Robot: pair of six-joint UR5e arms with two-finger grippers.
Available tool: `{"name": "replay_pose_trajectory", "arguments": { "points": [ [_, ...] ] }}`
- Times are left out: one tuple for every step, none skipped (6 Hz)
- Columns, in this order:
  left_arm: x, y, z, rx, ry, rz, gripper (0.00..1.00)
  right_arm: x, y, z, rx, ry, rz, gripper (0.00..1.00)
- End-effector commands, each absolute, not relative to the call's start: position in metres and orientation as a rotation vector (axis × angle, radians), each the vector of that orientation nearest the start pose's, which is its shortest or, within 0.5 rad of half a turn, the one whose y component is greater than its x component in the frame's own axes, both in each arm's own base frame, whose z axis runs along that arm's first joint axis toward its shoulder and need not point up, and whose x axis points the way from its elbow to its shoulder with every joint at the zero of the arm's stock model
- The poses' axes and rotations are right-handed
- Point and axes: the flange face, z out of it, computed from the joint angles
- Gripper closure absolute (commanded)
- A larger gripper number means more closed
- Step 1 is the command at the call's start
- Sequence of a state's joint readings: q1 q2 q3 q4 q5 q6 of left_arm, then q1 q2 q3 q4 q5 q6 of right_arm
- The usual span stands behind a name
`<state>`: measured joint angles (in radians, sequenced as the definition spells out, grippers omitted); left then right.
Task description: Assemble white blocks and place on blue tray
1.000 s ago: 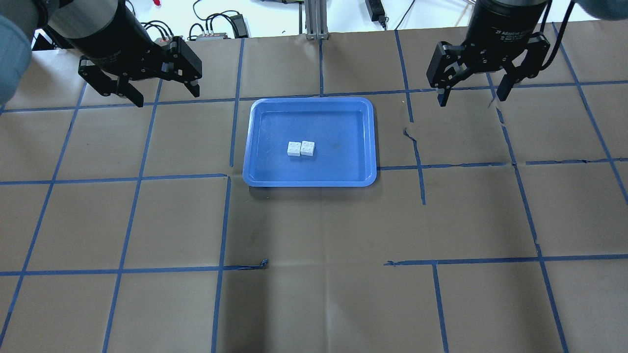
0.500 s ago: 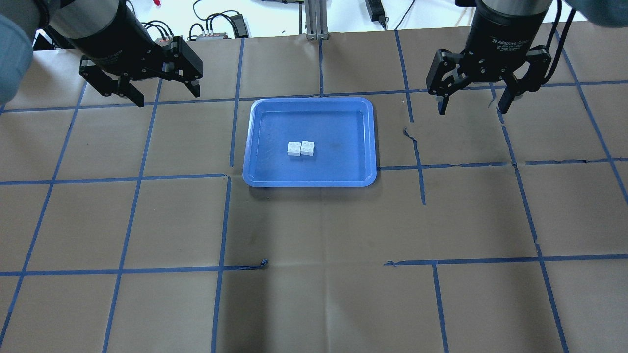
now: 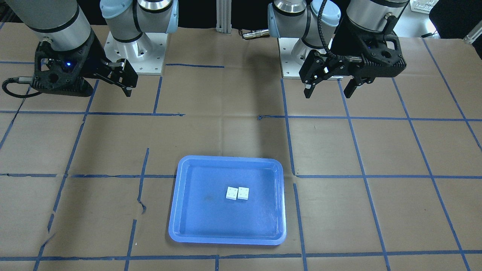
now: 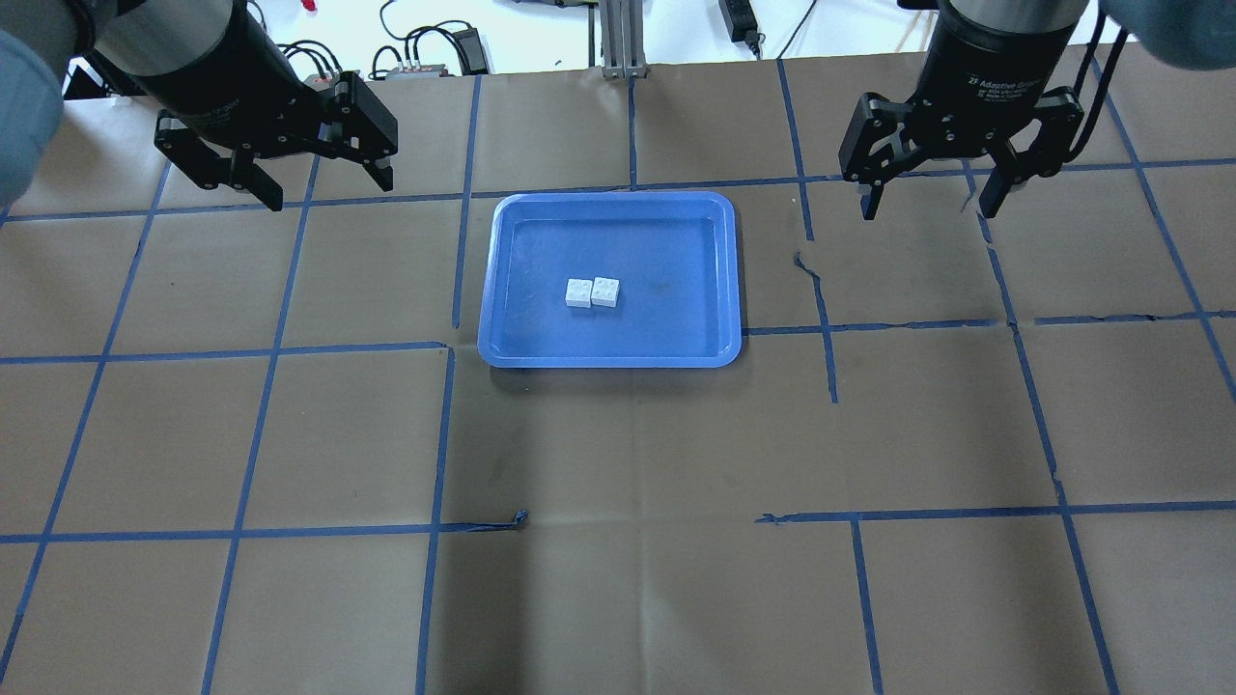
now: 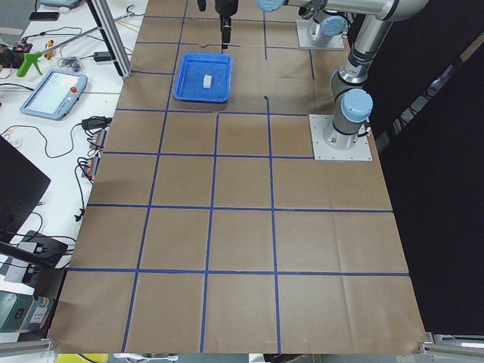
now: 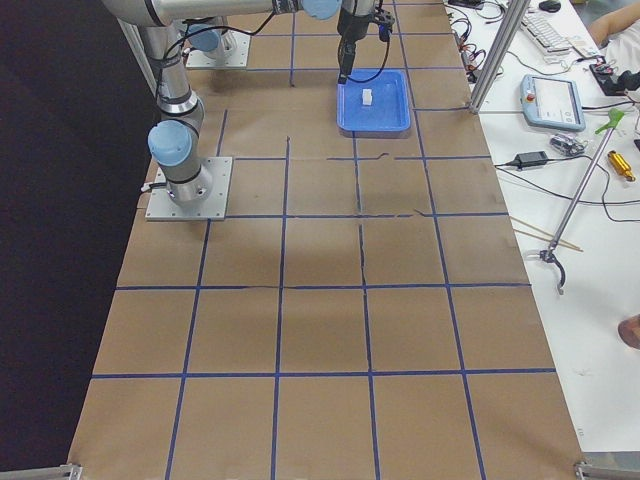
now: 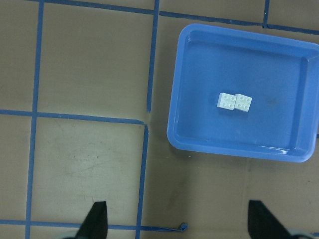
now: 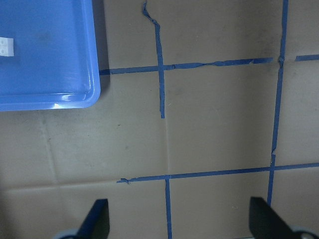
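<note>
Two white blocks [image 4: 592, 291] lie side by side, touching, studs up, near the middle of the blue tray [image 4: 666, 251]. They also show in the front view [image 3: 237, 193] and the left wrist view [image 7: 234, 102]. The tray [image 3: 211, 214] rests flat on the table. My left gripper [image 4: 328, 191] is open and empty, hovering left of the tray's near corner. My right gripper [image 4: 929, 212] is open and empty, hovering right of the tray's near side. In the right wrist view only the edge of one block [image 8: 5, 47] and a tray corner [image 8: 60, 64] show.
Brown paper with a blue tape grid [image 4: 439, 434] covers the table. Cables and power supplies [image 4: 425, 58] and an aluminium post [image 4: 618, 39] stand beyond the far edge. The arm bases [image 3: 135, 52] are bolted at the robot's side.
My right gripper has shifted slightly and stays open. My left gripper, the blocks and the tray have not moved.
</note>
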<state>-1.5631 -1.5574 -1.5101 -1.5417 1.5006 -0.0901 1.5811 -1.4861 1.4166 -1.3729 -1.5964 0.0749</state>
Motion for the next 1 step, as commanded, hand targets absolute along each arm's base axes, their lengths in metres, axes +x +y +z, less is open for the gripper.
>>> {"name": "replay_pose_trajectory", "arguments": {
  "points": [
    [-0.1365, -0.4946, 0.5292, -0.149, 3.209, -0.165, 0.00, 0.1361, -0.5121, 0.5018, 0.099, 3.167, 0.197, 0.00]
  ]
}}
